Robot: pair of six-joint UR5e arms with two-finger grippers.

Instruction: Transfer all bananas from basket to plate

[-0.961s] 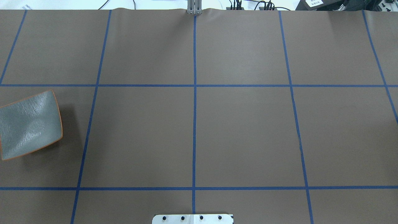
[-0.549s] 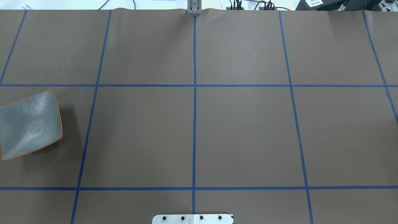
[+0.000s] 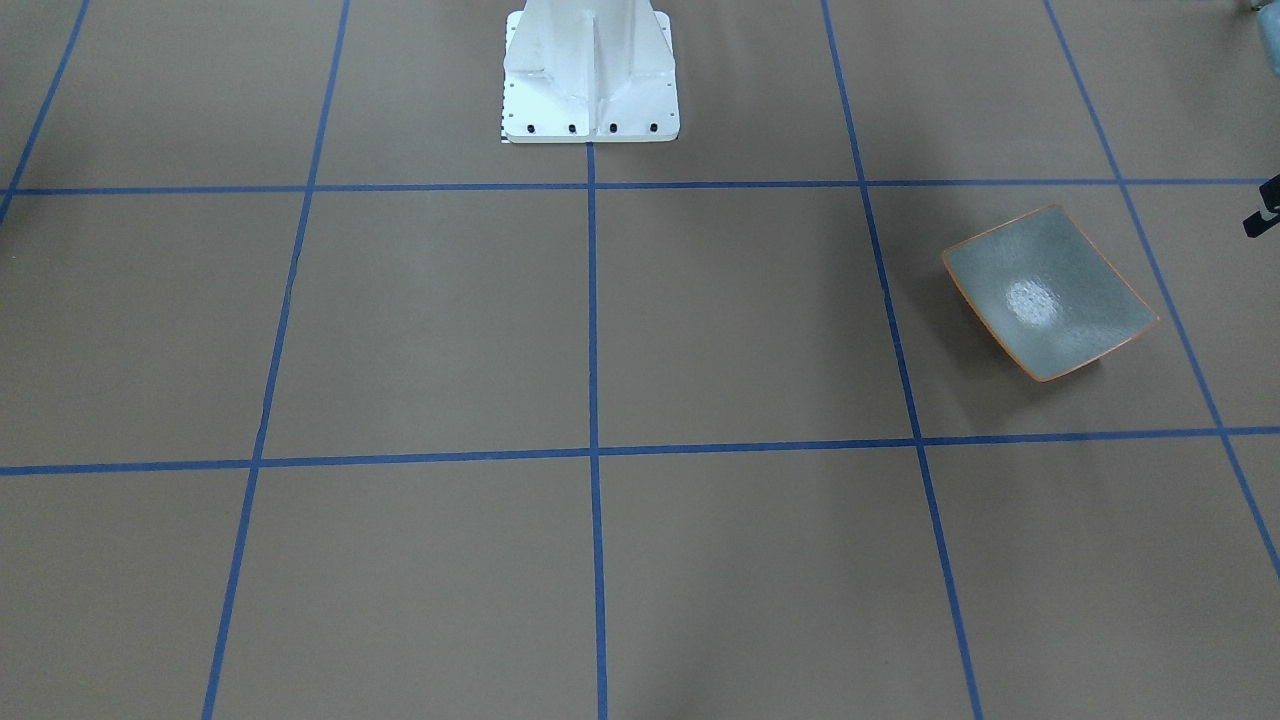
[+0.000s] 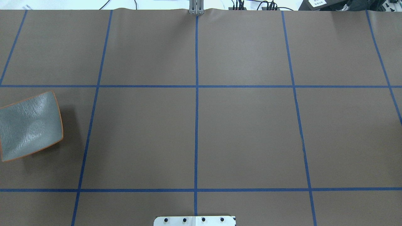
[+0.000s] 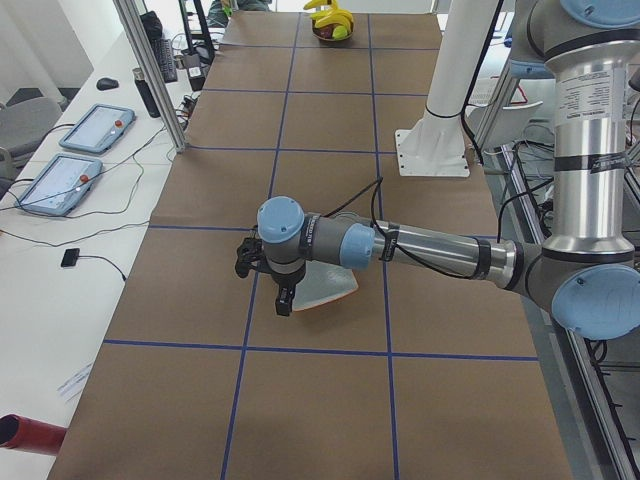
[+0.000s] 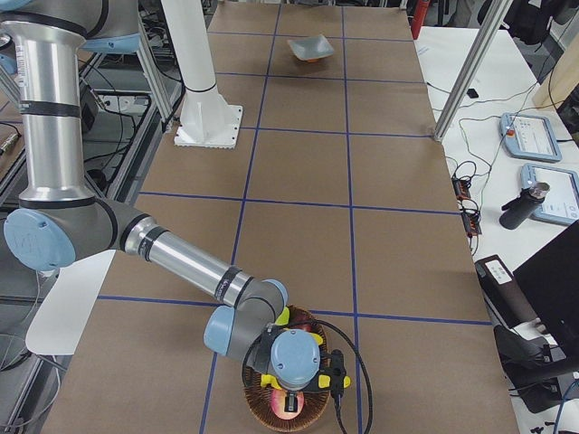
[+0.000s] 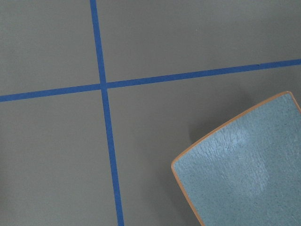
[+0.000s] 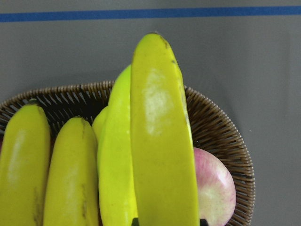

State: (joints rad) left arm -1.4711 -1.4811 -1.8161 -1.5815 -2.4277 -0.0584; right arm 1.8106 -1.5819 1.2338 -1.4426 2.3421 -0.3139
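The grey-green plate [image 4: 29, 125] with its orange rim lies bare at the table's left end; it also shows in the front view [image 3: 1050, 290] and the left wrist view [image 7: 244, 165]. My left gripper [image 5: 268, 282] hovers over the plate's edge [image 5: 335, 290]; I cannot tell whether it is open or shut. Several yellow bananas [image 8: 70, 174] lie in a wicker basket [image 8: 221, 136] at the table's right end. My right gripper [image 6: 291, 398] is down over the basket [image 6: 271, 411]. Its dark fingertips [image 8: 135, 221] press both sides of the nearest banana [image 8: 160, 141].
A pink round fruit [image 8: 214, 188] lies in the basket beside the bananas. The white post stands at the table's middle edge. Aluminium posts [image 5: 150, 70] and tablets [image 5: 60, 180] stand off the table on the operators' side.
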